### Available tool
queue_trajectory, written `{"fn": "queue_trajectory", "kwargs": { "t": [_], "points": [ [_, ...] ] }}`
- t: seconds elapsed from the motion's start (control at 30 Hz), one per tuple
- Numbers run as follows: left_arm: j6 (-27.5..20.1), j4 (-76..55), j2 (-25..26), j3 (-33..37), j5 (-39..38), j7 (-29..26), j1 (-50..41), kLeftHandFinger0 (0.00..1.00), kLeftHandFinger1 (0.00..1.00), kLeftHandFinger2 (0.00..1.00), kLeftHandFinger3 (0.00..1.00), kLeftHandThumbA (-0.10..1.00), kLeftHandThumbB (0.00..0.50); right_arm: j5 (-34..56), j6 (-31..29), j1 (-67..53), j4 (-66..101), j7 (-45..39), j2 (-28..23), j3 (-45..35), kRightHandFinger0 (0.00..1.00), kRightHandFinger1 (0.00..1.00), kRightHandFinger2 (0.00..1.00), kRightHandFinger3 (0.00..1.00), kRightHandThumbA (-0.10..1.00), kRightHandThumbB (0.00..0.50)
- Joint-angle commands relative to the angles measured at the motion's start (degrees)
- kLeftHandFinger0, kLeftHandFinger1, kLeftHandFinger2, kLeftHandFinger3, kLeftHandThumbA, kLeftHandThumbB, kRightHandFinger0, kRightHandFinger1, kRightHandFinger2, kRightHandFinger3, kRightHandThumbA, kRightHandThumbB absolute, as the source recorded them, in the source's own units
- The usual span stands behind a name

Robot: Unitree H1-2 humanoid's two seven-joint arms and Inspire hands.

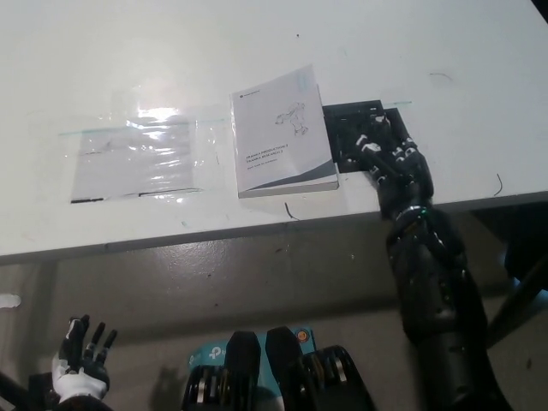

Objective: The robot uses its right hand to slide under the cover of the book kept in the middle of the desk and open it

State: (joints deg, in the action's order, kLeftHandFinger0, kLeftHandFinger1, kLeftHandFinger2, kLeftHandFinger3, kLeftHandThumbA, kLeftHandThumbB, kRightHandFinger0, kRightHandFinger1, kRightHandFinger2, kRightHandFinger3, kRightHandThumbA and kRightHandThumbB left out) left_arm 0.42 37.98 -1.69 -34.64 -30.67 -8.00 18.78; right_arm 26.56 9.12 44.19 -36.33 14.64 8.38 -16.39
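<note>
A white book point(282, 133) lies closed in the middle of the white desk point(257, 51), its cover printed with small text and a line drawing. My black right hand point(384, 154) hovers open just right of the book, over flat black items on the desktop, fingers spread and pointing up-left toward the book's right edge. A small gap separates the fingertips from the book. My white left hand point(81, 361) rests open at the lower left, below the desk's edge.
A clear plastic sleeve point(137, 157) holding a sheet lies flat on the desk left of the book. The desk's front edge point(257, 227) runs across the picture, with grey floor below it.
</note>
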Motion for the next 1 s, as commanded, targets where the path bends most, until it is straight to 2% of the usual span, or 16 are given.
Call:
{"fn": "queue_trajectory", "kwargs": {
  "t": [0.0, 0.1, 0.13, 0.23, 0.27, 0.33, 0.43, 0.53, 0.6, 0.63, 0.8, 0.9, 0.93, 0.97],
  "points": [
    [-1.42, -0.47, 0.88, 0.3, -0.47, -0.5, 0.86, 0.73, 0.78, 0.88, 0.89, 0.81, 0.152, -1.38, -2.34, 4.62, -0.22, -1.59, 1.16, 1.27, 0.78, 0.96, 0.99, 1.0, 1.0, 0.179],
    [-1.43, -0.16, 0.99, 0.15, -0.84, -0.15, 0.88, 0.74, 0.78, 0.89, 0.92, 0.81, 0.142, -1.57, -1.9, 4.91, 0.17, -1.22, 1.64, 1.43, 0.79, 0.97, 0.99, 1.0, 1.0, 0.17],
    [-1.64, 0.19, 1.09, 0.09, -0.88, -0.07, 0.97, 0.74, 0.78, 0.88, 0.92, 0.81, 0.129, -1.79, -2.0, 4.95, -0.12, -1.18, 1.89, 1.61, 0.75, 0.94, 0.97, 1.0, 1.0, 0.166],
    [-2.05, 0.5, 1.18, 0.16, -0.81, 0.0, 0.97, 0.74, 0.78, 0.89, 0.91, 0.82, 0.124, -2.42, -2.06, 4.84, -0.48, -1.67, 2.3, 2.2, 0.73, 0.93, 0.97, 1.0, 1.0, 0.15],
    [-1.89, 0.28, 1.15, 0.14, -0.88, -0.09, 0.85, 0.74, 0.79, 0.9, 0.92, 0.82, 0.12, -2.62, -2.15, 4.94, -0.86, -1.78, 2.63, 2.5, 0.69, 0.93, 0.97, 1.0, 1.0, 0.145],
    [-1.57, 0.29, 1.13, 0.01, -1.16, -0.33, 0.92, 0.74, 0.78, 0.88, 0.9, 0.81, 0.117, -2.91, -2.12, 4.9, -0.97, -2.04, 2.93, 2.97, 0.69, 0.92, 0.98, 1.0, 1.0, 0.16],
    [-1.36, 0.45, 1.11, 0.15, -1.42, -0.06, 1.03, 0.75, 0.77, 0.88, 0.9, 0.82, 0.12, -3.39, -2.19, 5.06, -1.19, -2.34, 3.15, 3.56, 0.68, 0.9, 0.97, 1.0, 1.0, 0.169],
    [-1.13, 0.15, 1.14, 0.38, -1.17, -0.4, 1.1, 0.76, 0.78, 0.88, 0.9, 0.82, 0.131, -3.53, -2.6, 5.29, -1.66, -2.44, 3.39, 3.71, 0.67, 0.91, 0.96, 1.0, 1.0, 0.149],
    [-0.92, 0.24, 1.24, 0.43, -1.38, -0.01, 1.07, 0.79, 0.83, 0.93, 0.93, 0.84, 0.131, -3.58, -2.65, 5.24, -1.96, -2.61, 3.53, 3.72, 0.68, 0.91, 0.95, 1.0, 1.0, 0.147],
    [-1.27, 0.29, 1.11, 0.14, -1.5, -0.37, 1.15, 0.77, 0.8, 0.91, 0.91, 0.81, 0.152, -3.8, -2.35, 4.83, -2.27, -2.3, 3.87, 3.82, 0.7, 0.87, 0.91, 1.0, 1.0, 0.153],
    [-1.05, -0.14, 0.88, -0.13, -1.67, -1.13, 1.19, 0.74, 0.76, 0.86, 0.86, 0.79, 0.165, -4.15, -2.52, 3.88, -3.21, -2.26, 4.51, 3.7, 0.68, 0.86, 0.92, 1.0, 1.0, 0.171],
    [-1.28, 0.49, 1.1, -0.04, -2.04, -0.12, 1.21, 0.75, 0.8, 0.9, 0.91, 0.8, 0.154, -4.28, -3.11, 3.82, -3.89, -2.71, 4.59, 3.77, 0.66, 0.85, 0.91, 1.0, 1.0, 0.177],
    [-1.07, 0.31, 1.17, 0.15, -1.71, -0.36, 0.93, 0.74, 0.79, 0.9, 0.94, 0.8, 0.147, -4.5, -3.13, 3.74, -3.89, -2.72, 4.76, 4.01, 0.63, 0.82, 0.88, 1.0, 1.0, 0.186],
    [-0.85, 0.3, 1.22, 0.32, -1.81, 0.17, 0.75, 0.75, 0.82, 0.94, 0.99, 0.84, 0.133, -4.81, -2.67, 3.91, -3.27, -2.71, 4.91, 4.42, 0.63, 0.84, 0.9, 1.0, 1.0, 0.186]
  ]
}}
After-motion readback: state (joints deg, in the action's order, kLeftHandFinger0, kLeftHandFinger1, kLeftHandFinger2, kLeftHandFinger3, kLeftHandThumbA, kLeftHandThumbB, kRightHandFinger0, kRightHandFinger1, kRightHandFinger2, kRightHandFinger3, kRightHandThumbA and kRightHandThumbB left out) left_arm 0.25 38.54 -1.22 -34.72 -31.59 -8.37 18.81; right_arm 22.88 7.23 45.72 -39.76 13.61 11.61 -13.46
